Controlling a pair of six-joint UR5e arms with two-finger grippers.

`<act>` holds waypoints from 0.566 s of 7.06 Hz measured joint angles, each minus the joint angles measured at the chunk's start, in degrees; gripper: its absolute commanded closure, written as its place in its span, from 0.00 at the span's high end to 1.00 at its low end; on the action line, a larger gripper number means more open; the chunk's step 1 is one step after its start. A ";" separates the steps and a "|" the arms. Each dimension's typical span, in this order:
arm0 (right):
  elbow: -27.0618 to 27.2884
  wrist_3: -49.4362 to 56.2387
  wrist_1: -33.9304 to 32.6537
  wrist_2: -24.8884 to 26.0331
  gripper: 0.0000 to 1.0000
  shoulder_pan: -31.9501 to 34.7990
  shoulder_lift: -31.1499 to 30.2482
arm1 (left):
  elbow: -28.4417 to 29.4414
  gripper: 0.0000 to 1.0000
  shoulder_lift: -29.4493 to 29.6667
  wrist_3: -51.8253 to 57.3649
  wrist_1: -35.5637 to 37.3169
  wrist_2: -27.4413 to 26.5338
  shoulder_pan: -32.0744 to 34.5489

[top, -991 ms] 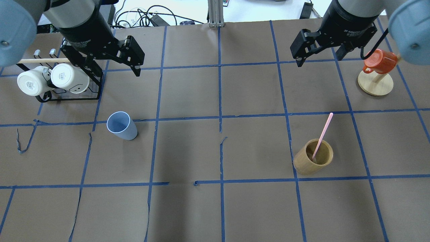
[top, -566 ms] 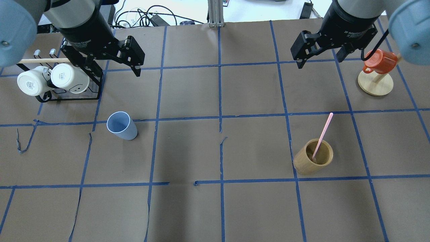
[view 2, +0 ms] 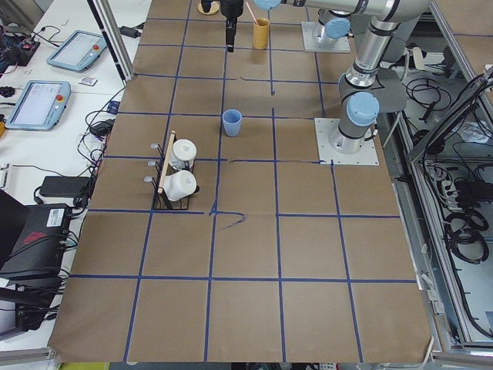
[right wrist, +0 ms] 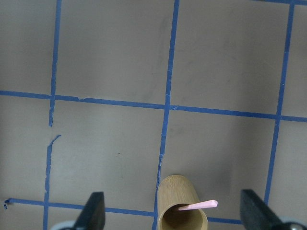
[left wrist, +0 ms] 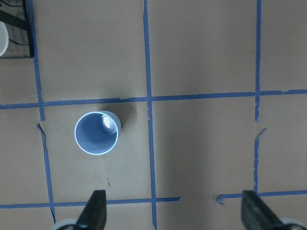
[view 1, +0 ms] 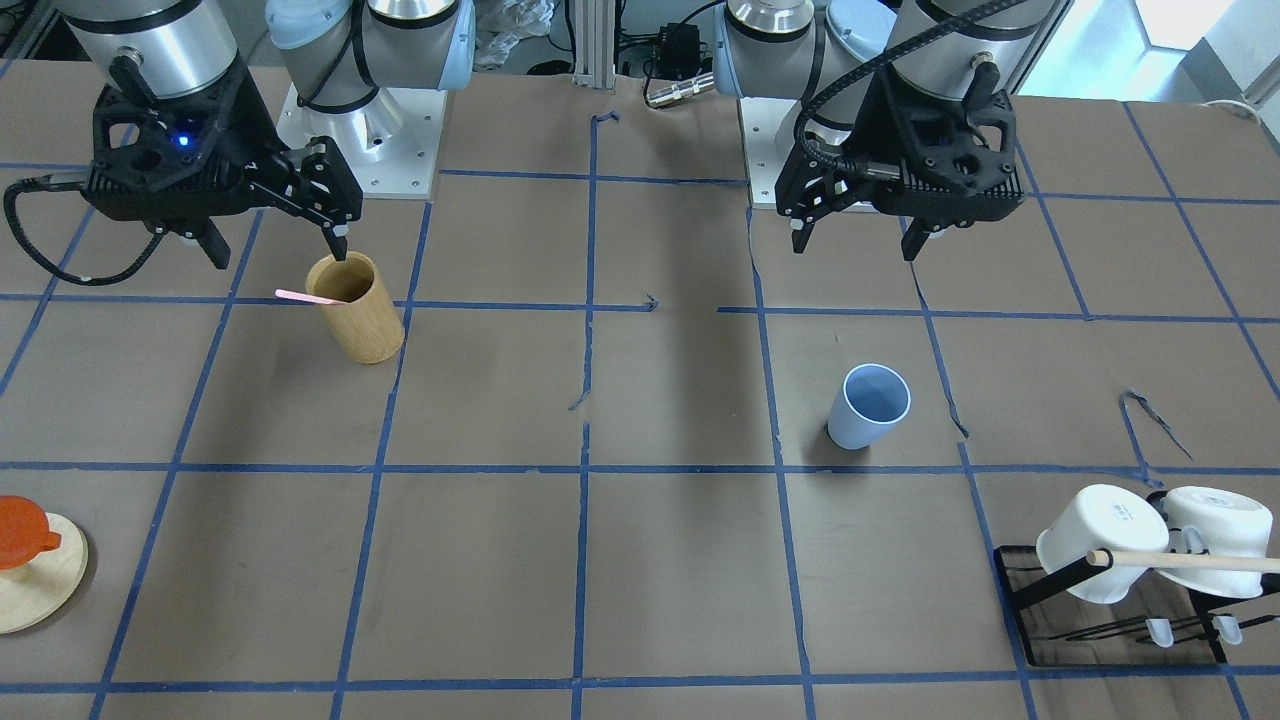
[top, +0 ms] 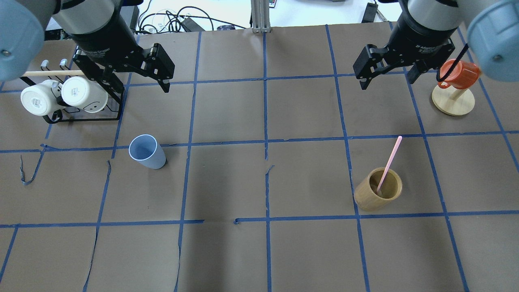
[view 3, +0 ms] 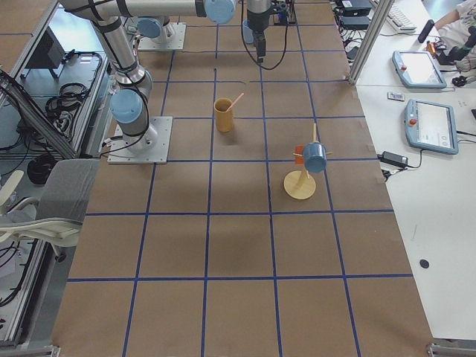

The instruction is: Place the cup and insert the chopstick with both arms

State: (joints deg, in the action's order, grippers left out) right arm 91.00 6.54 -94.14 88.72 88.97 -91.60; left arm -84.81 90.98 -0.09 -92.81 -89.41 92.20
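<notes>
Both claws hang wide open and empty: the left claw [top: 142, 90] over the surface with the cup [top: 146, 151] upright just ahead of it, the right claw [top: 387, 83] near the bamboo holder [top: 378, 189], where the chopstick [top: 389, 162] leans with its upper end well clear of the rim. I judge the cup light, smooth and easily tipped, so I would pinch across its wall near the top. The chopstick looks thin, stiff and slippery, so I would grip the exposed upper length. I can read no lettering on the left claw's body; the labels on the white mugs [top: 61, 96] are too small to read.
</notes>
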 measured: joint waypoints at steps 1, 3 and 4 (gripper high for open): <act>0.29 0.02 -0.45 0.15 1.00 -0.07 -0.19 | 0.00 1.00 -0.01 0.00 0.00 -0.02 0.00; 0.38 0.02 -0.69 0.36 1.00 -0.11 -0.47 | 0.00 1.00 -0.01 0.00 0.00 -0.02 0.00; 0.40 0.05 -0.67 0.41 1.00 -0.13 -0.64 | 0.00 1.00 -0.01 0.00 0.00 0.00 0.00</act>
State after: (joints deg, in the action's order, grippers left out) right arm 91.40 6.59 -94.81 89.13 88.83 -92.24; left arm -84.81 90.97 -0.09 -92.81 -89.41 92.20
